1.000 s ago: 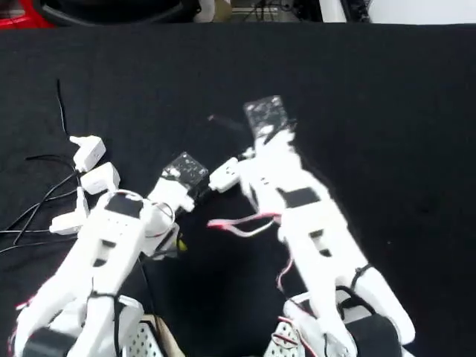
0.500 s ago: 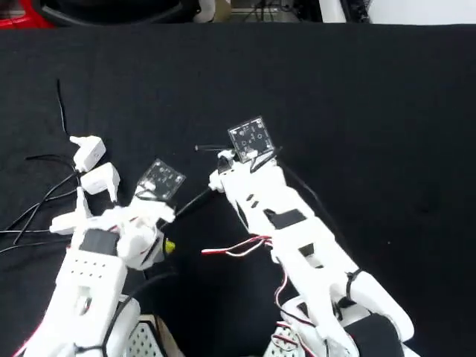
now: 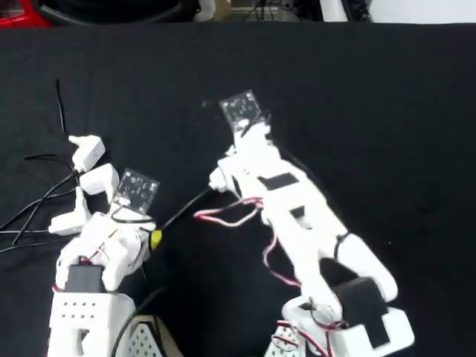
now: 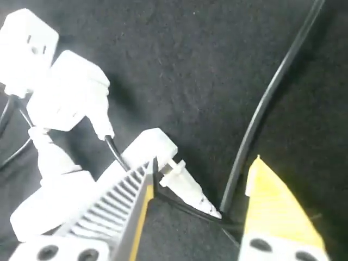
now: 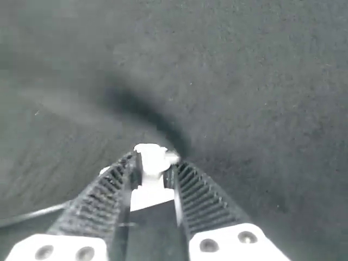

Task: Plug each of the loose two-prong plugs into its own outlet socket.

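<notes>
Black cloth covers the counter [image 3: 387, 111]. On it the left fingers [image 4: 274, 217] stand wide apart and hold nothing. What looks like a small tapered white plug [image 4: 185, 189] lies between them, against the nearest of four white outlet sockets [image 3: 100, 178]. The right fingers [image 5: 204, 204] are pressed tight on a second plug [image 5: 152, 187], and its black cable [image 3: 182, 210] trails back toward the left arm.

Since half a second ago the left arm has drawn back toward the near edge. Its speckled marker plate [image 3: 135, 190] now sits beside the sockets rather than ahead of them. The right arm's wrist has swung farther out, carrying its own marker plate [image 3: 242, 110] away from its base, while the second plug stays at much the same spot.

Thin black cords [image 3: 30, 216] run from the sockets off the left side. Past the counter's far edge are a red object [image 3: 15, 13], dark shapes and a pale wall [image 3: 424, 10].
</notes>
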Available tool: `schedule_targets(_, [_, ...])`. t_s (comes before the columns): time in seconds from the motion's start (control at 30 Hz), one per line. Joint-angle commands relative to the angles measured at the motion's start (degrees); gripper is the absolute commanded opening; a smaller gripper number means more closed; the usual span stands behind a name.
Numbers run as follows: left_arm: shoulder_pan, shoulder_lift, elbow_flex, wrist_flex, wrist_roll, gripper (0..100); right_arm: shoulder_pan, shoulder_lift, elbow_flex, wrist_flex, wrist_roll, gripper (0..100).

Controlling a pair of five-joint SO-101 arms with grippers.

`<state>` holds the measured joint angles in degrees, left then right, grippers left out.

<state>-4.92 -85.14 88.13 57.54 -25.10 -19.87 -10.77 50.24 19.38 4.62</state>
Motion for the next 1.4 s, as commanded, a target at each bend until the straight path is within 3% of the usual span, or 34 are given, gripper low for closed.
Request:
schedule_targets(0.0, [-0.7,-3.4,0.7,-0.3,0.1,27,2.2,1.1,-1.6,1.1,0.4,1.2])
schedule_targets(0.37, [-0.7,-5.1,1.4,-0.2,0.1,27,2.6,-1.0,-1.5,1.1,1.2,1.2])
schedule_targets(0.6, [-0.5,-5.6,2.6,-0.3,0.1,27,2.3,-3.1,-1.5,5.6,16.6,1.1])
schedule_targets(0.7, [-0.5,-5.6,2.9,-0.3,0.0,27,1.5,-2.6,-2.6,8.8,19.6,1.1])
schedule_targets(1.37, [-0.4,-5.6,3.1,-0.5,0.0,27,-1.9,-2.6,-0.9,9.1,19.4,1.1])
